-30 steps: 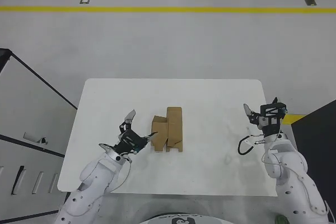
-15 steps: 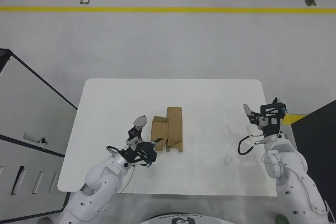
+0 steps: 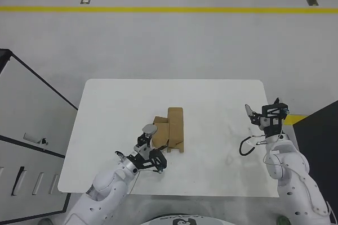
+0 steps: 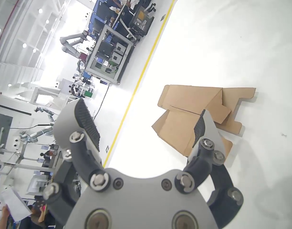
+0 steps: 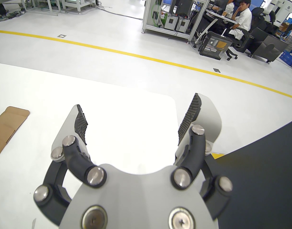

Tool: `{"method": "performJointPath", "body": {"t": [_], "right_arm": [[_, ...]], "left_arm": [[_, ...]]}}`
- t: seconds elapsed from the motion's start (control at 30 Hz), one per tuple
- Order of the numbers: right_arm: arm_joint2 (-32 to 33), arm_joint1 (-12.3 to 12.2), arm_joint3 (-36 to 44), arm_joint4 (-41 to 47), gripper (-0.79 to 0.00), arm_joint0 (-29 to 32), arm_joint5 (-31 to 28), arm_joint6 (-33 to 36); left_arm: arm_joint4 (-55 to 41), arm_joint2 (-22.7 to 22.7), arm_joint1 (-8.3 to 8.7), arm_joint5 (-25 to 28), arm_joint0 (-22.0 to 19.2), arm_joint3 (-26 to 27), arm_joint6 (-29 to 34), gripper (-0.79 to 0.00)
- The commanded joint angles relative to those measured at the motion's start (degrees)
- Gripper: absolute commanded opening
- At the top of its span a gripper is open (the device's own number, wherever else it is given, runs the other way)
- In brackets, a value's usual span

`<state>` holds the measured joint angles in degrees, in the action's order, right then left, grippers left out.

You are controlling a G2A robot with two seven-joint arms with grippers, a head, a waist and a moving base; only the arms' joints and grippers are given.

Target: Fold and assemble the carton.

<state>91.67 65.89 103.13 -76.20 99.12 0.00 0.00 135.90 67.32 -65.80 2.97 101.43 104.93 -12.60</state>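
Observation:
A flat brown cardboard carton (image 3: 170,130) lies unfolded near the middle of the white table (image 3: 214,101), with one panel slightly raised. In the left wrist view the carton (image 4: 198,110) lies just beyond my fingers. My left gripper (image 3: 153,143) hangs open at the carton's near left corner, one fingertip (image 4: 203,126) over its edge, nothing gripped. My right gripper (image 3: 262,111) stays open over the table's right edge, far from the carton, and holds nothing (image 5: 136,117). A corner of the carton (image 5: 7,122) shows in the right wrist view.
A dark cabinet (image 3: 17,107) stands off the table's left side and a black surface (image 3: 327,140) off its right. A yellow floor line (image 3: 169,9) runs beyond the far edge.
My left arm has swung right and toward the near edge, bringing its open gripper from the carton's left side to its near left corner. The right arm has stayed still.

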Motion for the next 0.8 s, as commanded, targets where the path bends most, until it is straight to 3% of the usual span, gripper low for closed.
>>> {"method": "performJointPath", "body": {"t": [0.0, 0.23, 0.5, 0.57, 0.77], "right_arm": [[0.00, 0.00, 0.00, 0.00, 0.000, 0.00, 0.00, 0.00], [0.00, 0.00, 0.00, 0.00, 0.000, 0.00, 0.00, 0.00], [0.00, 0.00, 0.00, 0.00, 0.000, 0.00, 0.00, 0.00], [0.00, 0.00, 0.00, 0.00, 0.000, 0.00, 0.00, 0.00], [0.00, 0.00, 0.00, 0.00, 0.000, 0.00, 0.00, 0.00]], "left_arm": [[2.07, -1.32, -0.16, 0.97, 0.43, 0.44, 4.35, 0.000], [6.34, -7.38, -1.30, 0.87, 1.70, 2.85, 18.24, 0.000], [7.21, -7.69, -1.39, 0.24, 1.61, 3.34, 19.38, 0.000], [14.06, -9.04, -1.23, 1.75, 0.95, 2.15, 20.15, 0.000], [18.46, -13.61, -2.44, 3.69, 0.06, 0.50, 31.47, 0.000]]}}
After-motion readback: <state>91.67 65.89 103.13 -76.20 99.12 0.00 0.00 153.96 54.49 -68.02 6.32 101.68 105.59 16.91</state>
